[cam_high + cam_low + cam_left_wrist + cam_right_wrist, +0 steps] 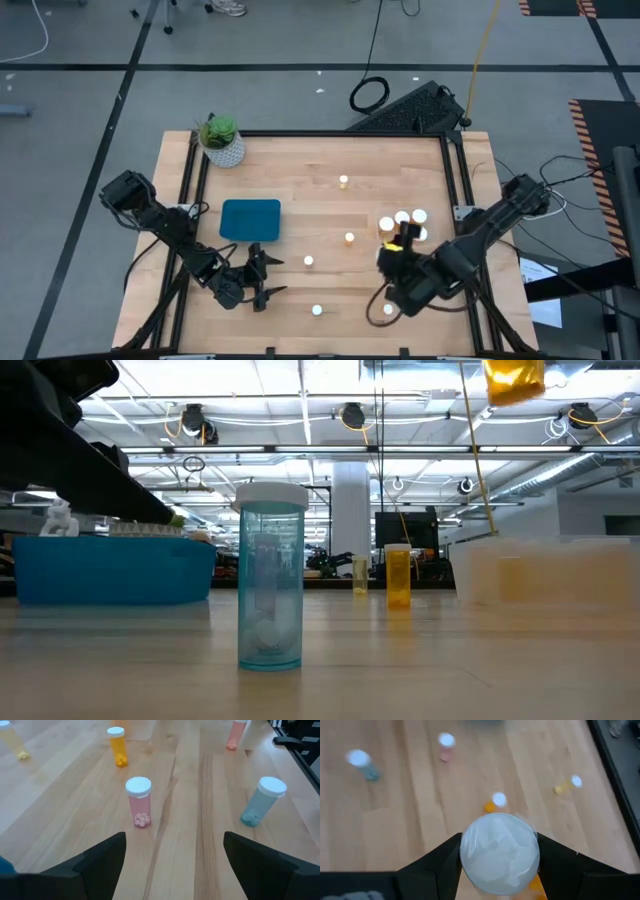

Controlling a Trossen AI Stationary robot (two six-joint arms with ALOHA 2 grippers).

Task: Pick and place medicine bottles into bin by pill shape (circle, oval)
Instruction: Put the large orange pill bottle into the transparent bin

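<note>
Several small pill bottles with white caps stand apart on the wooden table: a teal one (271, 590), a pink one (138, 802), an orange one (398, 575) and a yellow one (343, 182). My right gripper (397, 250) is shut on a yellow-orange bottle (515, 380), lifted high beside the clear bin (545, 570), which holds several bottles (403, 216). My left gripper (172, 865) stands open low over the table at the near left. The pink bottle is ahead of it and the blue bin (250, 220) is beside it. My right gripper pinches the bottle between its two fingers (440, 865), one on either side, at the white cap (499, 852). The cap end faces the wrist camera and amber shows beneath it (535, 887). The bottle is lifted clear of the table.
A potted green plant (220, 140) stands at the far left corner. A black frame rail (455, 180) runs along the table's edges. Bare wood lies between the blue bin and the clear bin, dotted with the standing bottles.
</note>
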